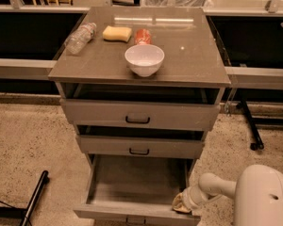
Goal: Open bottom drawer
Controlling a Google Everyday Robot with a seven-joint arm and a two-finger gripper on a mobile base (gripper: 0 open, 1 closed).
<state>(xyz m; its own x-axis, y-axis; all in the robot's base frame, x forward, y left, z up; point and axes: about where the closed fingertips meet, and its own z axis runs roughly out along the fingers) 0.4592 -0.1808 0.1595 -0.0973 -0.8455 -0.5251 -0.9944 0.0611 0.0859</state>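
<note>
At the foot of the grey-brown desk (193, 55), the bottom drawer (132, 187) stands pulled well out with its plain grey inside showing. The mid-sized drawer (140, 146) and the top drawer (139, 115) above it sit only slightly forward. The gripper (181, 203), on a white arm (217, 186) reaching in from the lower right, is at the bottom drawer's front right corner, and I cannot tell whether it is spread or closed. On the desk top are a white bowl (144, 59), a plastic bottle (80, 37) lying on its side, a yellow sponge (117, 33) and a red can (142, 36).
</note>
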